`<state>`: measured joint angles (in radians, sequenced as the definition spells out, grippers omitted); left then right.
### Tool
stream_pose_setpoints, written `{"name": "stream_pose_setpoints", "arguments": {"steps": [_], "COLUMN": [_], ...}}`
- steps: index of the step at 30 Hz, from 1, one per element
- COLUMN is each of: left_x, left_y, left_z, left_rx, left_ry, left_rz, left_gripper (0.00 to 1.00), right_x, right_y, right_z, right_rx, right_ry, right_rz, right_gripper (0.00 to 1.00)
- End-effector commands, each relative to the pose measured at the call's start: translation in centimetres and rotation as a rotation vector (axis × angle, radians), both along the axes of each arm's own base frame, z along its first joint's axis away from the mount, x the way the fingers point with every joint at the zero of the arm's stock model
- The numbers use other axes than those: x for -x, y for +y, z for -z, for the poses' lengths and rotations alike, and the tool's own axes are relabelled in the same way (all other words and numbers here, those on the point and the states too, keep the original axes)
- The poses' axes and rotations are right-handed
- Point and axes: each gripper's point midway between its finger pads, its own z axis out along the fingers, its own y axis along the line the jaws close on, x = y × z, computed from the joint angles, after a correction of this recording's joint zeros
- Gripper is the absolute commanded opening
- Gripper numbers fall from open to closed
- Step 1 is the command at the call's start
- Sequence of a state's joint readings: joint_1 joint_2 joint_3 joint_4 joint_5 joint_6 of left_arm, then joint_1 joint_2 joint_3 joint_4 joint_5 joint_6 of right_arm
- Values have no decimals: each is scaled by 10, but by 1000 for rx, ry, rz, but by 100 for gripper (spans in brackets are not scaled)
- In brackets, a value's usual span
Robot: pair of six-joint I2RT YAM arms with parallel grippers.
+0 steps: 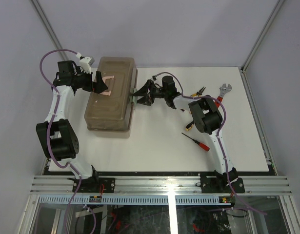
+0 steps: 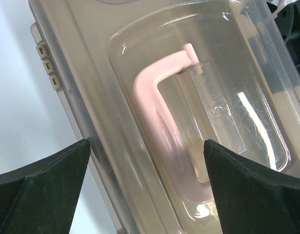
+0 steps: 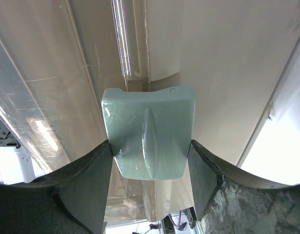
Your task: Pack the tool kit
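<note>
here, one toolbox (image 1: 110, 92), one latch (image 3: 150, 131) (gripped), one wrench (image 1: 225, 90)

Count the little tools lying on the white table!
4: yellow-handled pliers and a silver wrench at the far right, a red-handled screwdriver nearer, a yellow-tipped tool half under the right arm. Others may be hidden.

The white table (image 1: 154, 146) carries a tan toolbox (image 1: 110, 92) toward its left side. On the right lie a wrench (image 1: 225, 90), yellow-handled pliers (image 1: 198, 91) and a red-handled screwdriver (image 1: 196, 142), well apart from the box.
</note>
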<state>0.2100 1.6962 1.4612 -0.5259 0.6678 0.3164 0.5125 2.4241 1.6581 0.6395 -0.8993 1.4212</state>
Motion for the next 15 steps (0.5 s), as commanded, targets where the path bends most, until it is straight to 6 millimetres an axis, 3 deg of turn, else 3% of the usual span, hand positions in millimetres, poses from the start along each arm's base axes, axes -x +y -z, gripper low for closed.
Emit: {"name": "stream_pose_setpoints", "arguments": {"steps": [1, 8, 11, 15], "left_x": [82, 80, 80, 82], "left_y": [-27, -25, -25, -26], "left_z": [118, 120, 121, 123], "left_rx": [-46, -58, -55, -51], "left_ry": [469, 473, 477, 484], "left_rz": [116, 112, 112, 112], "left_gripper": [94, 94, 94, 94], "right_x": [39, 45, 47, 47], "right_y": [36, 33, 32, 32], "right_z": [-35, -34, -34, -38], "right_rx": [-73, -17, -19, -34], "right_ry": [-14, -32, -31, -47], "right_rz": [-103, -114, -119, -120], "right_gripper": [21, 24, 34, 53]}}
